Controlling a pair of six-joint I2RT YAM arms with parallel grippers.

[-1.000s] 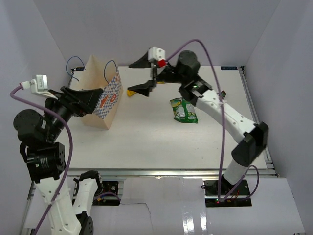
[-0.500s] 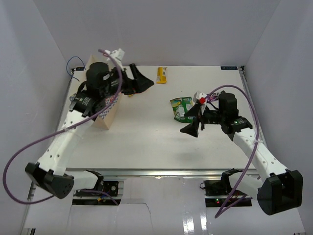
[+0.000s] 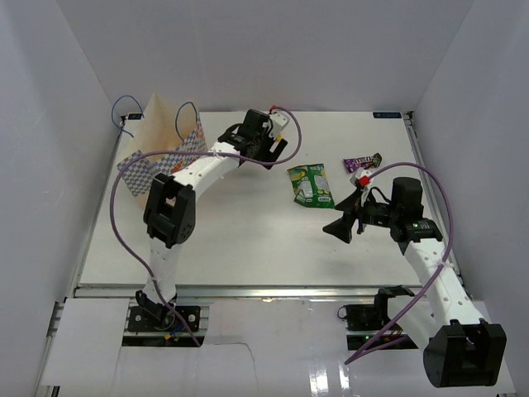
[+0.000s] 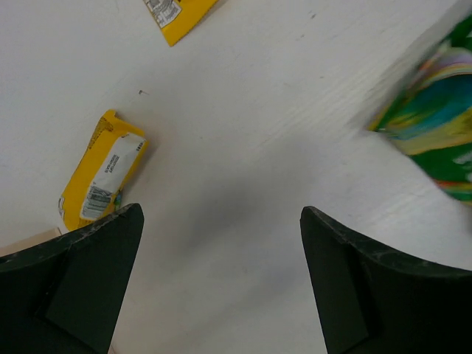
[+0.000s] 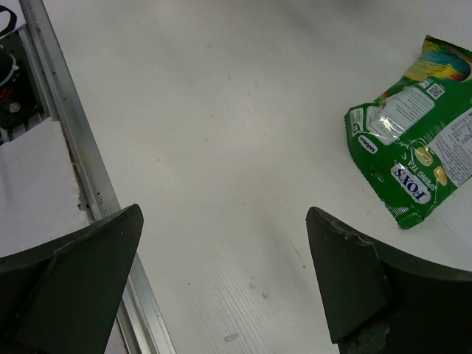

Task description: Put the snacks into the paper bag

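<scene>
The paper bag [image 3: 157,132] stands at the back left, checkered outside, tan inside, with blue cord handles. My left gripper [image 3: 274,147] is open and empty to the right of it, low over the table. In the left wrist view this gripper [image 4: 221,214] is over bare table, with a yellow wrapper [image 4: 103,181] by its left finger, a second yellow wrapper [image 4: 177,11] at the top edge and the green bag [image 4: 435,140] on the right. The green bag [image 3: 311,184] lies mid-table. The purple packet [image 3: 362,161] lies right of it. My right gripper [image 3: 340,225] is open and empty, nearer than the green bag [image 5: 417,166]. The orange bag is out of view.
The table's metal front rail [image 5: 74,169] runs along its near edge. White walls close in the table at the back and on both sides.
My left gripper has swung right, away from the paper bag, to the back middle. My right gripper has drawn far toward the near right. The purple packet now shows.
</scene>
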